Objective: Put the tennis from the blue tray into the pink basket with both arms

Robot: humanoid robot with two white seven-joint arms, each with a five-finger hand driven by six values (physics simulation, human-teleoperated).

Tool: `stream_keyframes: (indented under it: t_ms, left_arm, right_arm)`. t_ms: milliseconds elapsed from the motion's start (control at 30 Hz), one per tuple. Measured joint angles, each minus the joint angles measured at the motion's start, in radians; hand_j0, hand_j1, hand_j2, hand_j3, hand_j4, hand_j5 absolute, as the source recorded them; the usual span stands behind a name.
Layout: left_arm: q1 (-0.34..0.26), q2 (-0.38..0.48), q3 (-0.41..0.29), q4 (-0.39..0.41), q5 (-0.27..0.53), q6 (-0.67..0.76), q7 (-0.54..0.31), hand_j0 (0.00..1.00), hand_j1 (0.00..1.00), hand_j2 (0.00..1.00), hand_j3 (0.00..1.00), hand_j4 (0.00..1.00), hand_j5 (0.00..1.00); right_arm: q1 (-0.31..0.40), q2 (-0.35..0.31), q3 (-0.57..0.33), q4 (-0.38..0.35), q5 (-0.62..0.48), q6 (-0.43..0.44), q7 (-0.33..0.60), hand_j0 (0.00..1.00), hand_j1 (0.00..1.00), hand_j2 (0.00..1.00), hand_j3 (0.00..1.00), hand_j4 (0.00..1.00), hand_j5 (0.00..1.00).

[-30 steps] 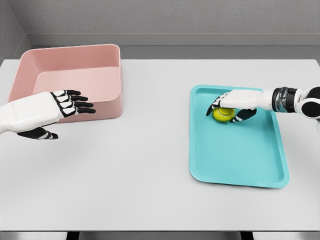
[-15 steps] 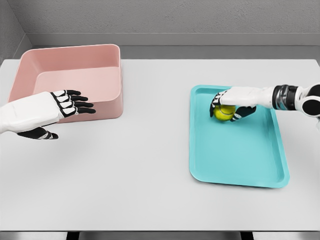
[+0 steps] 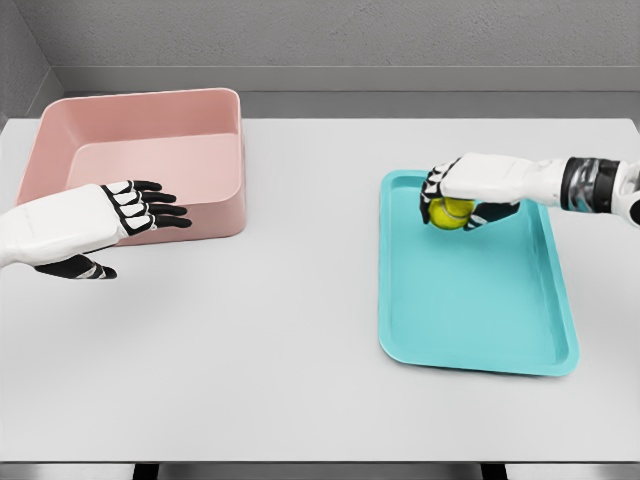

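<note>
A yellow-green tennis ball [image 3: 448,212] is held just above the far end of the blue tray [image 3: 470,300]. My right hand [image 3: 455,203] comes in from the right and is shut on the ball, its fingers curled over the top and sides. The pink basket [image 3: 140,160] stands at the far left of the table. My left hand [image 3: 140,215] hovers in front of the basket's near wall, palm down, fingers spread and holding nothing.
The white table [image 3: 290,340] carries only the tray and the basket. A grey wall runs behind its far edge.
The right hand has closed on the ball and lifted it slightly off the tray, drifting toward the tray's far end. The left hand has not moved.
</note>
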Motion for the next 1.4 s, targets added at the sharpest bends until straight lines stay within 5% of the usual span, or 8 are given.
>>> stream_keyframes:
  t_ms: [200,467,900,1400]
  left_arm:
    - [0.0,0.0,0.0,0.0,0.0,0.0,0.0,1.0,1.0,1.0,1.0,1.0,1.0]
    - [0.0,0.0,0.0,0.0,0.0,0.0,0.0,1.0,1.0,1.0,1.0,1.0,1.0]
    - [0.0,0.0,0.0,0.0,0.0,0.0,0.0,1.0,1.0,1.0,1.0,1.0,1.0]
    - [0.0,0.0,0.0,0.0,0.0,0.0,0.0,1.0,1.0,1.0,1.0,1.0,1.0]
  right_arm:
    - [0.008,-0.004,0.003,-0.117,0.015,0.0,0.0,0.46,0.46,0.46,0.46,0.46,0.46]
    - [0.018,0.12,0.012,-0.16,0.099,-0.001,0.001,0.46,0.46,0.46,0.46,0.46,0.46]
    - [0.02,0.3,0.073,-0.157,0.201,-0.001,0.001,0.46,0.46,0.46,0.46,0.46,0.46]
    - [0.029,0.415,0.132,-0.037,0.285,0.0,0.0,0.46,0.46,0.46,0.46,0.46,0.46]
